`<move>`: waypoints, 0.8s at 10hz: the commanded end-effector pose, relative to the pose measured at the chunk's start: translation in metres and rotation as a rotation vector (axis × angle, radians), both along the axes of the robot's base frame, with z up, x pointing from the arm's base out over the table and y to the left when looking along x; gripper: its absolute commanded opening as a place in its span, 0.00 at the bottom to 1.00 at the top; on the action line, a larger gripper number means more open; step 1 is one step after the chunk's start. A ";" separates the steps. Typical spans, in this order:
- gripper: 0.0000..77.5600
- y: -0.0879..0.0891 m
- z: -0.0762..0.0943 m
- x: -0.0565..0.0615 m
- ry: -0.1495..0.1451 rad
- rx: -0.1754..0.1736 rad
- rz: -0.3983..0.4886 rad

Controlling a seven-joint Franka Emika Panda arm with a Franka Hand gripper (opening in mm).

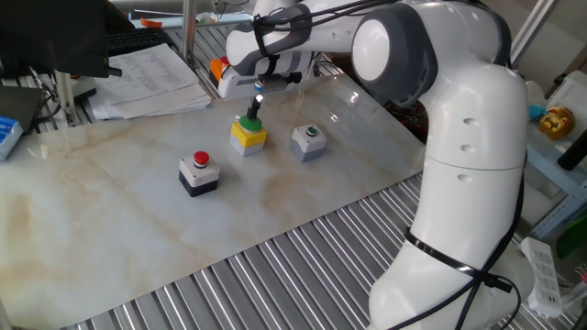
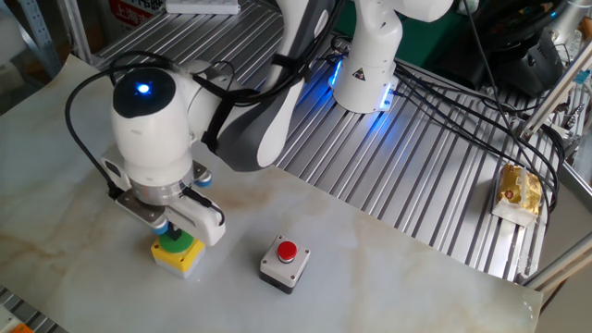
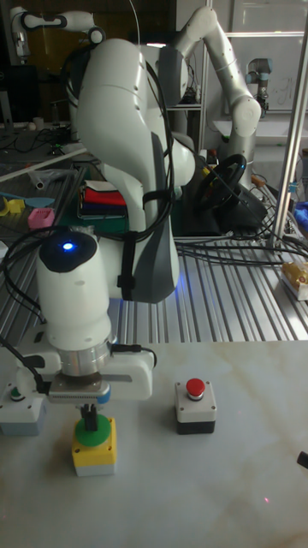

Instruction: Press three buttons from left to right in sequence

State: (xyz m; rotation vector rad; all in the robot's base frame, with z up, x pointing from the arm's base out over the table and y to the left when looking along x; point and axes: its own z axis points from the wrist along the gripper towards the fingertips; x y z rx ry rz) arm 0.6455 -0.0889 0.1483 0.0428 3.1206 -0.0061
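Observation:
Three button boxes stand in a row on the marble table (image 1: pixel 110 220). The red button on its white-topped black box (image 1: pixel 198 171) (image 2: pixel 284 261) (image 3: pixel 196 402) is at one end. The green button on the yellow box (image 1: pixel 249 133) (image 2: pixel 177 253) (image 3: pixel 93 445) is in the middle. The small dark-green button on the grey box (image 1: pixel 309 141) (image 3: pixel 19 409) is at the other end, hidden in the other fixed view. My gripper (image 1: pixel 254 112) (image 2: pixel 172 234) (image 3: pixel 87 419) points straight down, fingers shut together, its tips resting on the green button.
An orange box (image 1: pixel 216 67) sits behind the arm near a stack of papers (image 1: pixel 151 78). A blue carton (image 1: pixel 7 135) lies at the left edge. Ribbed metal decking (image 1: pixel 275 275) borders the marble. A second robot's base (image 2: pixel 365 65) stands behind.

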 end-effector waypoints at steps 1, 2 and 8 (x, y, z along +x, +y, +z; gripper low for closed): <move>0.01 0.000 0.000 0.000 -0.004 0.000 -0.004; 0.01 0.001 -0.002 0.000 -0.004 0.000 -0.004; 0.01 0.004 -0.018 0.000 -0.017 0.011 -0.018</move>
